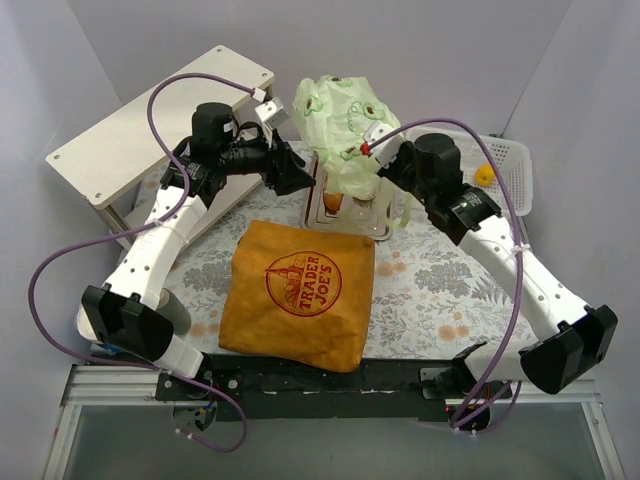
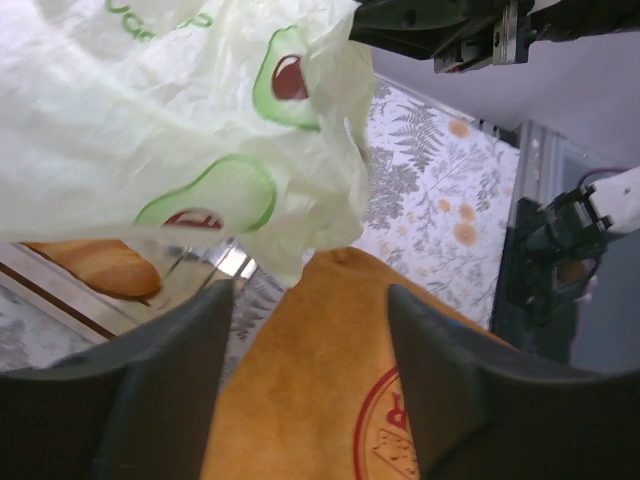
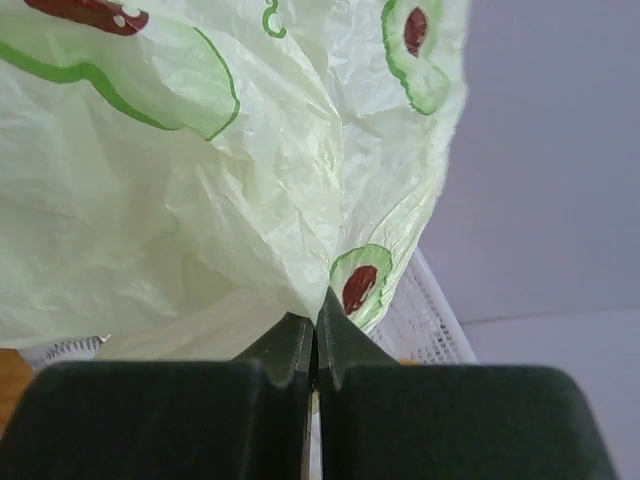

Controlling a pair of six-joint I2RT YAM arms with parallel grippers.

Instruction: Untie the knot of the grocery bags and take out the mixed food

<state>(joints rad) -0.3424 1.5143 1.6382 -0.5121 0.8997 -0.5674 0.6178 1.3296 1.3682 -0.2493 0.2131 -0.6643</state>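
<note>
The pale green plastic bag [image 1: 340,115] printed with avocados hangs lifted over the back of the table. My right gripper [image 1: 368,145] is shut on a fold of its film [image 3: 200,180], the jaws pinched tight [image 3: 318,325]. My left gripper [image 1: 300,178] stands open just left of the bag [image 2: 180,120], with nothing between its fingers [image 2: 170,380]. Below it lies the mustard-orange tote [image 1: 300,295] with the red logo, flat on the table [image 2: 310,400]. A golden baguette [image 2: 100,265] rests on a tray [image 1: 378,232] under the lifted bag. Other food in the bag is hidden.
A white mesh basket [image 1: 510,165] at the back right holds a yellow fruit [image 1: 484,174]; its mesh shows behind the bag [image 3: 425,320]. A wooden shelf [image 1: 150,130] stands at the back left. A floral cloth [image 1: 440,275] covers the table.
</note>
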